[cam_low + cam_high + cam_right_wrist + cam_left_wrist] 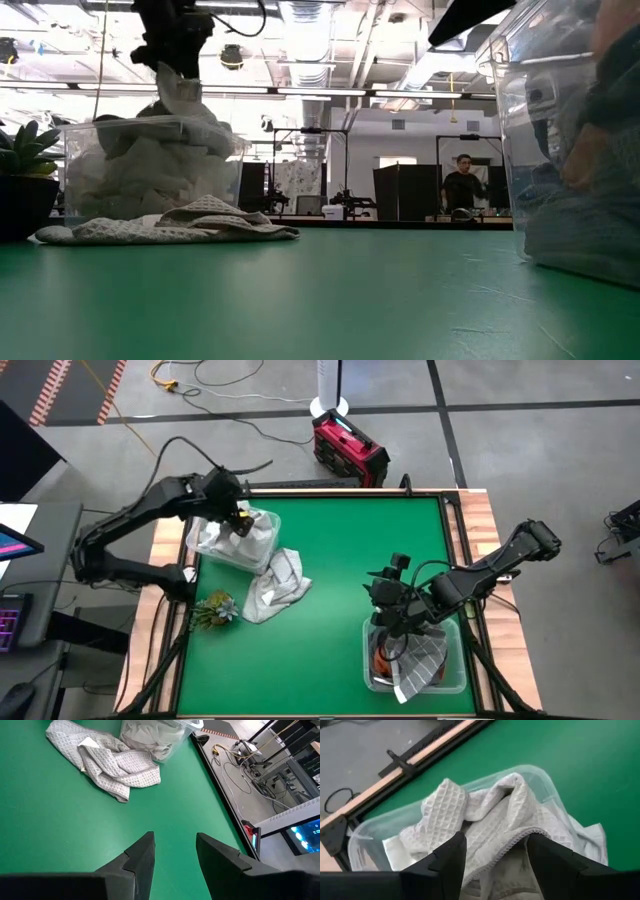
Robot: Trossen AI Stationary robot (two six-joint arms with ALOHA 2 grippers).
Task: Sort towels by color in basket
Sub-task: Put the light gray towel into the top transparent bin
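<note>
A clear basket (262,525) at the table's far left holds white and light grey towels (490,815). My left gripper (495,855) hangs open just above it, fingers pointing steeply down. In the low view a peak of white cloth (178,95) stands up out of the basket right under the gripper (172,55). A light grey waffle towel (275,588) lies crumpled on the table beside this basket. At the near right, a second clear basket (455,670) holds a grey checked towel (420,660) and a rust orange one (380,658). My right gripper (174,855) hovers open beside it, holding nothing. My left gripper stands open over the heaped white towel, one finger (450,860) on either side of a raised fold (495,837). I cannot tell whether the fingers touch the cloth. The towel lies in the basket.
A small potted green plant stands near the table's left edge, close to the loose towel. A wooden rim (480,520) frames the green table. The middle of the table (340,560) is bare. A person (462,185) stands far back in the room.
</note>
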